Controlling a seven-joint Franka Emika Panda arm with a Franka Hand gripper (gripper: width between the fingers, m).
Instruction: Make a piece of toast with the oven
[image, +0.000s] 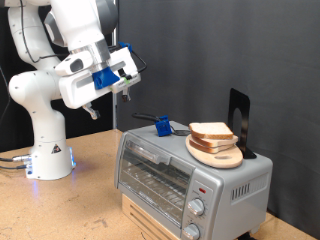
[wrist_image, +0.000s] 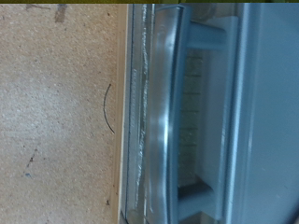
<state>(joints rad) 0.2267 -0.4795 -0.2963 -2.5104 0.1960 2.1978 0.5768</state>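
The silver-grey oven (image: 185, 172) stands on the wooden table with its glass door shut. In the wrist view its door handle (wrist_image: 168, 112) and glass front (wrist_image: 201, 93) fill the right part of the frame, seen from above. Three near-identical bread slices (image: 212, 131) lie stacked on a round wooden plate (image: 218, 156) on the oven's roof; I cannot tell which one is the piece of toast. My gripper (image: 126, 86) hangs in the air above the oven's end at the exterior view's left, apart from it and holding nothing. Its fingers do not show in the wrist view.
A small blue object (image: 161, 125) with a dark handle sits on the oven's roof beside the plate. A black upright piece (image: 238, 118) stands behind the plate. The robot's white base (image: 48, 150) is at the exterior view's left. Bare table (wrist_image: 56, 112) lies before the oven.
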